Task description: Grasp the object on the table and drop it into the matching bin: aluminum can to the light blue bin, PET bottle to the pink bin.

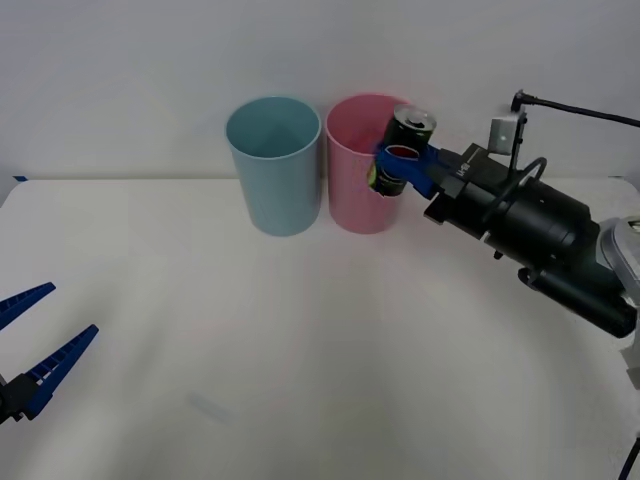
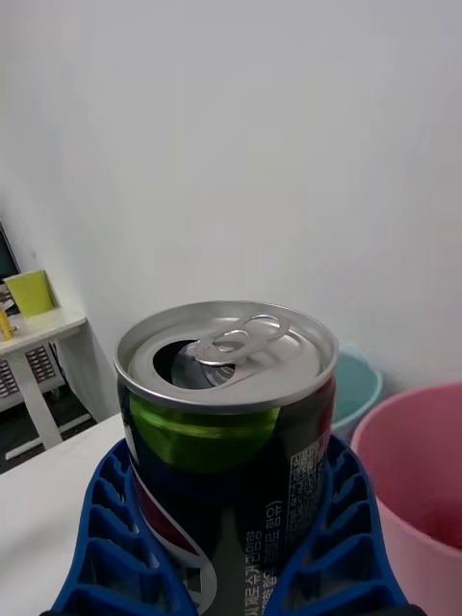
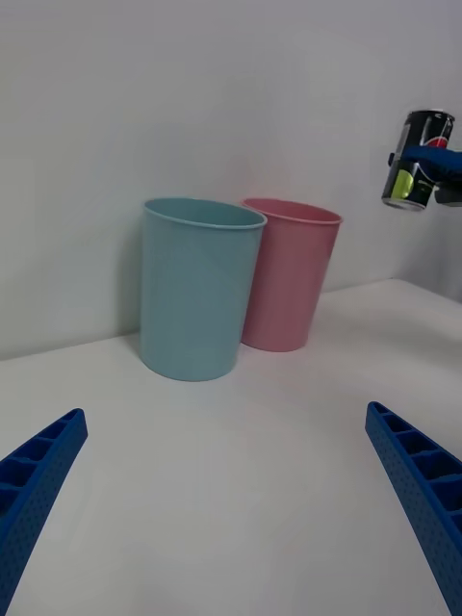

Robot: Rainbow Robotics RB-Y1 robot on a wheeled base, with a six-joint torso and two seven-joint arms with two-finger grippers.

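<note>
My right gripper (image 1: pixel 400 165) is shut on the aluminum can (image 1: pixel 403 145), a small dark can with a silver top and a red-and-white label. It holds the can in the air beside the pink bin (image 1: pixel 357 170), near that bin's right rim and slightly tilted. Up close, the can (image 2: pixel 226 433) sits between the blue fingers (image 2: pixel 106 539), with the pink bin (image 2: pixel 414 491) and the light blue bin (image 2: pixel 358 380) behind. The light blue bin (image 1: pixel 274 165) stands just left of the pink one on the white table (image 1: pixel 300 340). My left gripper (image 1: pixel 30 345) hangs open at the near left.
The left wrist view has both bins, light blue bin (image 3: pixel 197 289) and pink bin (image 3: pixel 289 274), standing side by side near the wall, with the lifted can (image 3: pixel 416 159) off to one side. A faint smudge (image 1: pixel 208 405) marks the table in front.
</note>
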